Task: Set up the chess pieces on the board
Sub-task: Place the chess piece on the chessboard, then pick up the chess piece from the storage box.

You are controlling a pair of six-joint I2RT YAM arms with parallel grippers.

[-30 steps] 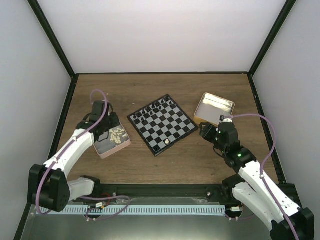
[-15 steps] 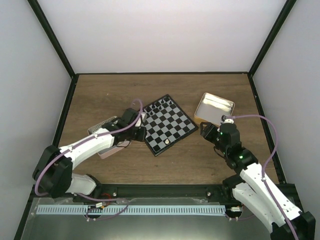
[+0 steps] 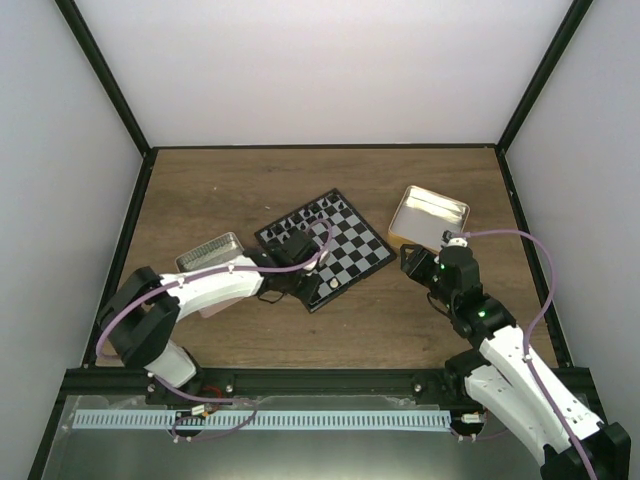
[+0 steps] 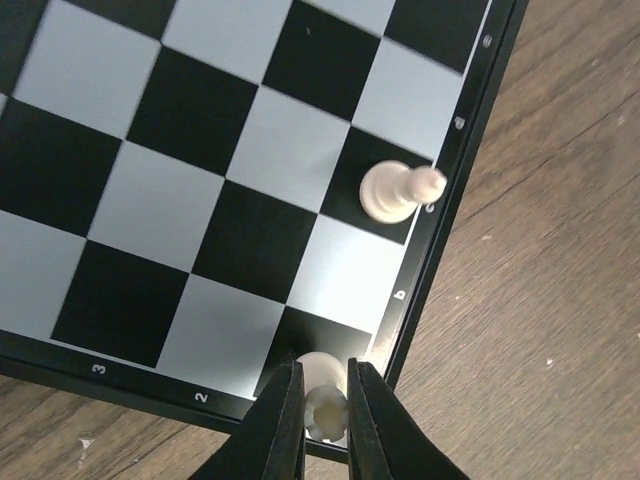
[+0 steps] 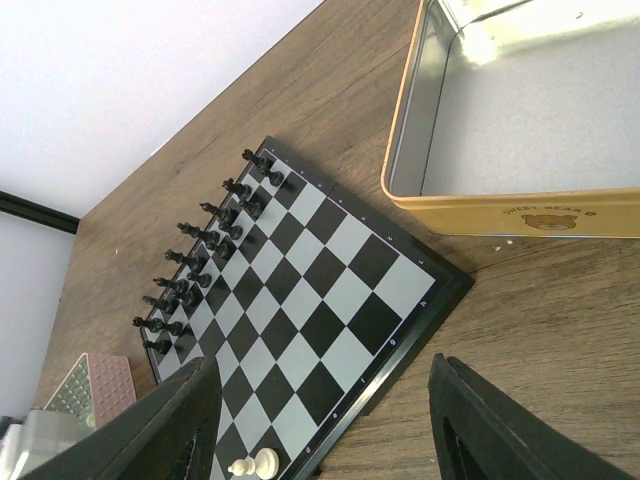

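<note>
The left gripper [image 4: 325, 385] is closed on a small white piece [image 4: 325, 412], pinched between its two fingers right over the near corner of the board [image 4: 150, 200]. The piece hangs above the black corner square and the thin rim. Whether its base is touching the square I cannot tell.

Along the same edge row, with one light square between it and the corner, another white piece [image 4: 398, 190] sits on a black square. From these angles I cannot say for sure that it stands straight.

To the right, the right gripper [image 5: 322, 400] hovers near the board's right corner with its fingers spread wide and nothing between them.

Further back, the black pieces [image 5: 205, 240] stand in two neat rows along the far side of the board, so that side looks finished. The pink tin [image 3: 207, 250] lies just left of the board, partly under the left arm, and I cannot make out its contents. The gold tin [image 3: 430, 213] beyond the right gripper looks empty.

I judge the white side as barely begun. One piece is down, a second is about to be set, and the rest of those two near rows is bare.
</note>
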